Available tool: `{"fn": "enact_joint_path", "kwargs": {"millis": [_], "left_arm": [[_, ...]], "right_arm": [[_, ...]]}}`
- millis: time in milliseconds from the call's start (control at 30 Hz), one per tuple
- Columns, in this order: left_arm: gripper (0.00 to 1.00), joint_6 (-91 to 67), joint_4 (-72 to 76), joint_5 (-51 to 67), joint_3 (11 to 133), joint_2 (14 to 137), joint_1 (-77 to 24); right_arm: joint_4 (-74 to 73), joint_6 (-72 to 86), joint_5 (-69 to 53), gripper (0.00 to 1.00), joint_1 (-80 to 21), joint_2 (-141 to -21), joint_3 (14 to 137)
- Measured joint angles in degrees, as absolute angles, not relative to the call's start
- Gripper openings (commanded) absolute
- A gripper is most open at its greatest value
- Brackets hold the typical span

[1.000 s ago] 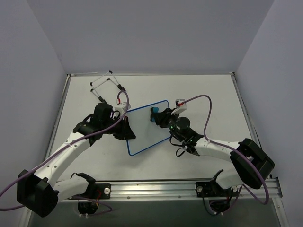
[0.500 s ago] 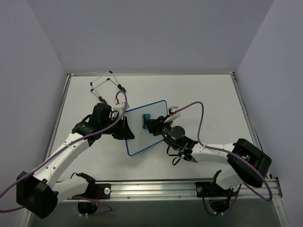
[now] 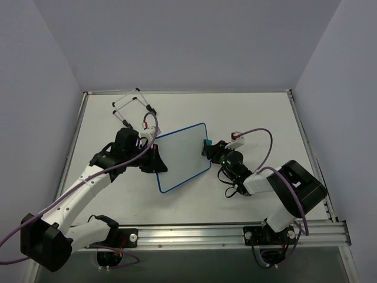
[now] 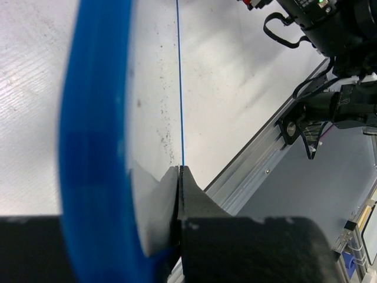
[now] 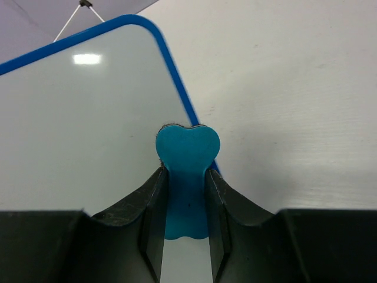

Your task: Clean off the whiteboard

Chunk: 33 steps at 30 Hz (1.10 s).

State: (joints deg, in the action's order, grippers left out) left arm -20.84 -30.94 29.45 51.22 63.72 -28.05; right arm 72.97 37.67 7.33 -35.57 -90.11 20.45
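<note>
The whiteboard [image 3: 182,156] lies tilted in the middle of the table, blue-framed, its face blank in the top view. My left gripper [image 3: 158,160] is shut on its left edge. In the left wrist view the blurred blue frame [image 4: 88,147] runs beside the closed left gripper [image 4: 178,171]. My right gripper [image 3: 210,148] is shut on a small blue eraser [image 3: 207,145] at the board's right edge. In the right wrist view the eraser [image 5: 187,159] sits between the right gripper's [image 5: 184,177] fingers, resting over the frame near the board's [image 5: 88,130] rounded corner.
A thin wire easel stand [image 3: 132,106] lies at the back left, just beyond the left arm. An aluminium rail [image 3: 194,234] runs along the near table edge. Purple cables loop above both arms. Grey walls enclose the table on three sides.
My right gripper has carried the eraser across the board's upper part, first a little left, then right to the board's right edge. The left arm and the board have not moved.
</note>
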Motion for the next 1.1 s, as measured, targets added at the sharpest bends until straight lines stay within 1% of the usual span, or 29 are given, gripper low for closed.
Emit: {"fn": "enact_joint_path", "kwargs": {"millis": [200, 333, 400, 567, 633, 933, 1100], "left_arm": [[0.02, -20.8, -30.3, 28.9, 51.2, 63.7, -28.1], [0.02, -20.8, -30.3, 28.7, 51.2, 63.5, -28.0], [0.02, -20.8, -30.5, 28.6, 51.2, 63.3, -28.0], [0.02, -20.5, -30.6, 27.0, 51.2, 62.9, -27.9], [0.02, -20.3, -30.6, 26.7, 51.2, 62.8, -27.8], [0.02, -18.9, -30.6, 26.8, 51.2, 62.8, -28.0], [0.02, -19.0, -30.7, 26.6, 51.2, 62.8, -28.0]], "right_arm": [[75.3, 37.8, 3.2, 0.00, -29.1, -95.8, 20.5], [76.1, 37.7, 3.2, 0.00, -29.5, -96.4, 20.7], [75.6, 37.5, 5.1, 0.00, -31.5, -95.7, 20.7], [73.8, 36.8, 9.2, 0.00, -42.1, -90.6, 21.1], [72.7, 36.4, 9.6, 0.00, -44.6, -88.9, 21.9], [68.2, 36.8, 7.7, 0.00, -46.6, -84.7, 23.1], [68.0, 37.0, 8.4, 0.00, -50.9, -84.2, 26.2]]}}
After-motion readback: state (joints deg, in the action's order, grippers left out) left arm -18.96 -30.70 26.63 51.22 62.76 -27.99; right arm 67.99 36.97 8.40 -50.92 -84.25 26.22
